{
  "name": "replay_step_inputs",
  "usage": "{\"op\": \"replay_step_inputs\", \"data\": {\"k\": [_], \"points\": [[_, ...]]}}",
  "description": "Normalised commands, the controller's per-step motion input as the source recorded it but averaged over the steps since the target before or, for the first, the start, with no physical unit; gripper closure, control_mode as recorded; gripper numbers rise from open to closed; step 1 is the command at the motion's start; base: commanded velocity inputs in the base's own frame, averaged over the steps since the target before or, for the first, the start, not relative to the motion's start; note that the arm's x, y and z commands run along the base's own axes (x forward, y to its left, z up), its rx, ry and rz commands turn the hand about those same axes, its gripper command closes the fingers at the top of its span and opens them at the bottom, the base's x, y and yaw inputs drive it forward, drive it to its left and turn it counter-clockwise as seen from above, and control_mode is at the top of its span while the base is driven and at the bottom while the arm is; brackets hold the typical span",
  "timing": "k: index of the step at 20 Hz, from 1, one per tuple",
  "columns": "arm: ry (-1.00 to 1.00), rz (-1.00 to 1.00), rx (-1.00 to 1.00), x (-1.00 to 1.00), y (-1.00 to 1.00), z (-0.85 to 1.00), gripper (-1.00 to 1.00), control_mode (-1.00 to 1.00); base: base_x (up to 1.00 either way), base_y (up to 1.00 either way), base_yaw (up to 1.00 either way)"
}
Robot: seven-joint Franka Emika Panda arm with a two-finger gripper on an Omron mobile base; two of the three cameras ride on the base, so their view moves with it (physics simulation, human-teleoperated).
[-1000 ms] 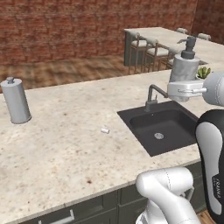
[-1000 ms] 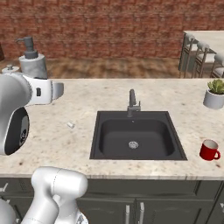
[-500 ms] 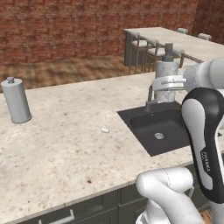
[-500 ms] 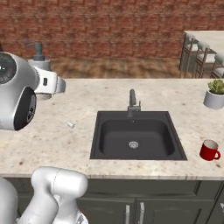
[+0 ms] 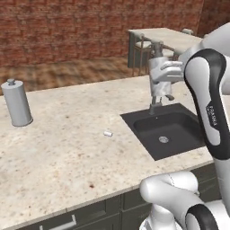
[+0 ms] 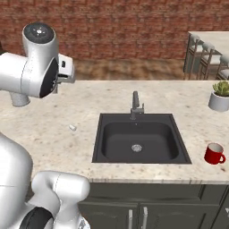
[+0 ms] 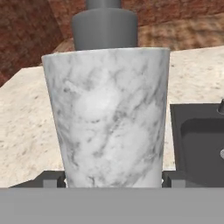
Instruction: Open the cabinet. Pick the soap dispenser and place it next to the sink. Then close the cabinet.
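Observation:
The soap dispenser [image 5: 155, 84], a pale marbled bottle with a dark pump head, hangs in the air to the left of the sink. My gripper [image 5: 162, 72] is shut on its body from the right. In the hand view the soap dispenser [image 7: 109, 118] stands upright between my two dark fingertips [image 7: 48, 178], with the sink [image 7: 201, 140] at the right. The sink [image 5: 166, 130] is a dark basin with a round silver drain; in the right base view the sink [image 6: 138, 138] is at centre. The cabinet is below the counter.
A tall plain grey canister [image 5: 17, 103] stands at the counter's far left. A small white scrap [image 5: 107, 133] lies left of the sink. A red mug [image 6: 214, 153] and a potted plant [image 6: 220, 95] sit right of the sink. Chairs and another counter stand behind.
The arm has carried the soap dispenser leftward in the left base view. The base has stayed put.

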Motion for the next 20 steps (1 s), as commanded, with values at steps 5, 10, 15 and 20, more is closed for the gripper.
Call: {"op": "replay_step_inputs", "data": {"k": [5,10,15,20], "points": [[-0.23,0.02,0.0,0.0,0.0,-0.36,1.0,-1.0,0.0,0.0,0.0],[-0.27,0.05,0.01,0.0,0.0,-0.6,1.0,-1.0,0.0,0.0,0.0],[-0.1,0.11,0.04,0.0,0.0,-0.49,1.0,-1.0,0.0,0.0,0.0],[0.13,0.27,0.05,0.07,0.0,-0.04,1.0,-1.0,0.0,0.0,0.0]]}}
